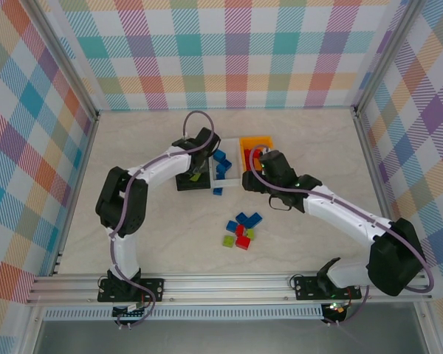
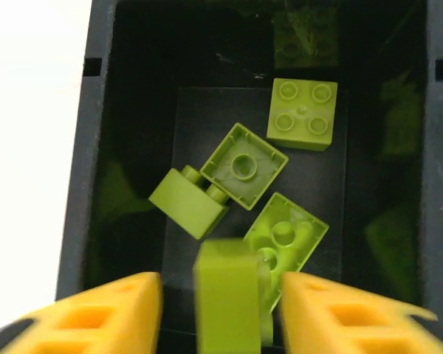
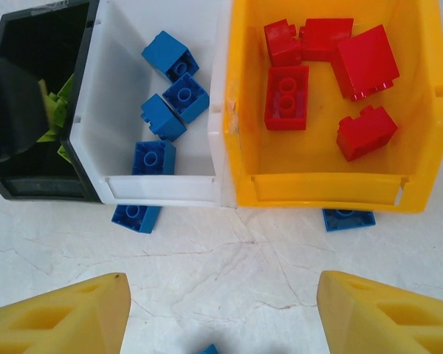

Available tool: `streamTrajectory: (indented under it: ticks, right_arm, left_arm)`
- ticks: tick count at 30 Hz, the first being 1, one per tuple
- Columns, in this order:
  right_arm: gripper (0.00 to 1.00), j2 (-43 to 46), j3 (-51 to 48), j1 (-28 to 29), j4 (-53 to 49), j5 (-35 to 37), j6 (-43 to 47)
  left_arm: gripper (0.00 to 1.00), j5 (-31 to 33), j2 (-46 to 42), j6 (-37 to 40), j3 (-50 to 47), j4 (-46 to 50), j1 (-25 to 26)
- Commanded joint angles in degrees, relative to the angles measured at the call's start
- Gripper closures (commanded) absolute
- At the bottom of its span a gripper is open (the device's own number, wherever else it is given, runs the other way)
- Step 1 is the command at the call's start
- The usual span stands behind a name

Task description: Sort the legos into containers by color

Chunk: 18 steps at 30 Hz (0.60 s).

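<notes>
Poised over the black plastic bin [image 2: 77,184] with left pincer [image 2: 218,284] released, lime green studded brick [image 2: 227,302] loose between, to join matching greens [image 2: 303,114]; right pincer [image 3: 221,276] gaping empty

The table top [image 1: 155,243] is a pale, marble-pattern surface with faint grey veining. Three upright panels enclose it: a back wall [image 1: 229,51], a left wall [image 1: 22,147] and a right wall [image 1: 421,110]. Each panel carries a pastel plaid print in teal, orange, purple, yellow and pink on white. A slanted aluminium post [image 1: 70,70] marks the rear left corner. An aluminium rail [image 1: 229,289] spans the near edge, with a grey panel [image 1: 244,335] below it. Lighting is even and diffuse; shadows are soft.
</notes>
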State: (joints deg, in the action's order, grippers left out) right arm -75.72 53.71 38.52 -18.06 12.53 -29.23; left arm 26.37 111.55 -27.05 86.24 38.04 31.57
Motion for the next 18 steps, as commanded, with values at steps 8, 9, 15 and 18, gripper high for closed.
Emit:
streamTrajectory:
  ticks: [8, 9, 15, 18]
  right_arm:
    - [0.3, 0.9, -3.8, -0.2, -3.6, -6.3, -0.3]
    - [0.3, 0.3, -3.8, -0.1, -4.5, -7.6, -0.1]
    - [0.31, -2.1, -5.6, 1.9, -8.3, -9.8, -0.6]
    - [0.33, -2.7, -7.1, 4.0, -8.9, -11.5, -0.4]
  left_arm:
    - [0.04, -5.0, -14.5, -0.6, -1.9, -0.2, 2.7]
    - [0.01, -5.5, -17.2, -1.0, -3.8, -0.9, 3.7]
    - [0.0, -9.1, -31.2, -6.4, -18.8, -4.0, 8.5]
    - [0.0, -10.3, -38.7, -9.8, -27.2, -4.9, 8.8]
